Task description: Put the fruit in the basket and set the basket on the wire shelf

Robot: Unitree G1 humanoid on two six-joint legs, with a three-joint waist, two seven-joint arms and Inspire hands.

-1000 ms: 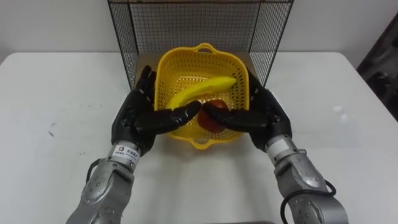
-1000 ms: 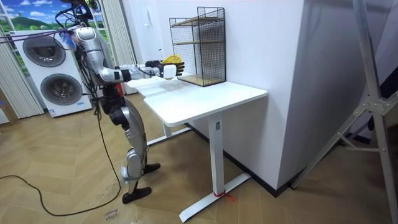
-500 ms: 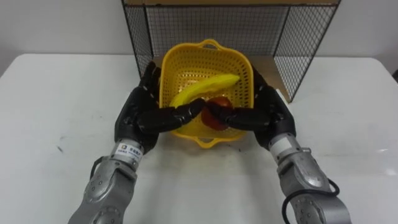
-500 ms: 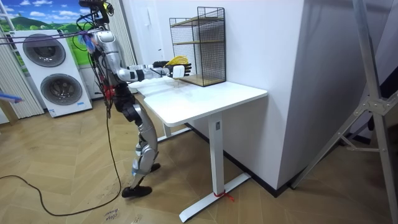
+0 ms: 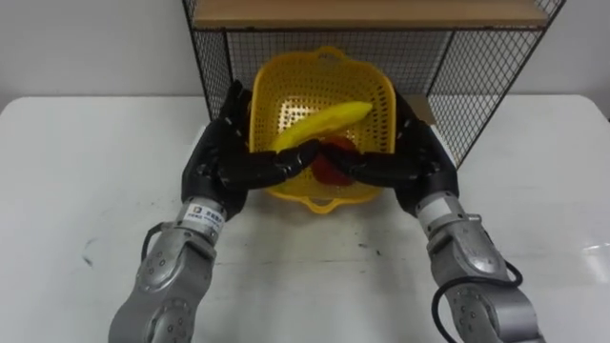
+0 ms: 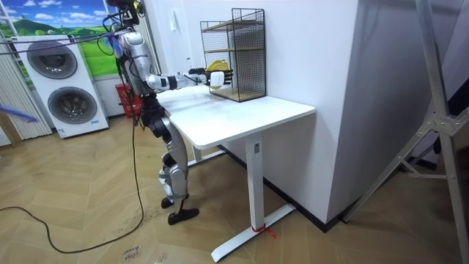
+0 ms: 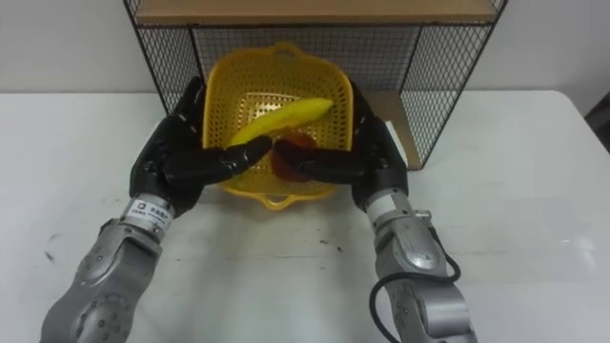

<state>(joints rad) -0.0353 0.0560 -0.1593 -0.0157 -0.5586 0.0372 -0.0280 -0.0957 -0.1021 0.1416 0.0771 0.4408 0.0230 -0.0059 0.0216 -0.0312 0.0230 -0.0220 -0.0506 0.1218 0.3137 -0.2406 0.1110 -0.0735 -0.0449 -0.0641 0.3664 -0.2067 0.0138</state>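
With the banana (image 5: 324, 121) loaded, the left hand (image 5: 221, 164) and right hand (image 5: 416, 168) pinch the basket (image 5: 322, 84) by its sides at the near mouth of the wire shelf (image 5: 467, 86); next it likely needs sliding farther in, lowering and letting go

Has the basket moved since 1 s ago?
Yes. In the room view the basket sits nearer the wire shelf than before, held between left hand and right hand.

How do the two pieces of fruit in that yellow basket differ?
The banana is yellow, the red fruit dark red. The banana is long and lies slantwise across the basket in plain sight; the red fruit is round, sits nearer the robot, and is partly hidden behind the thumbs of the left hand and right hand. Both lie inside the basket.
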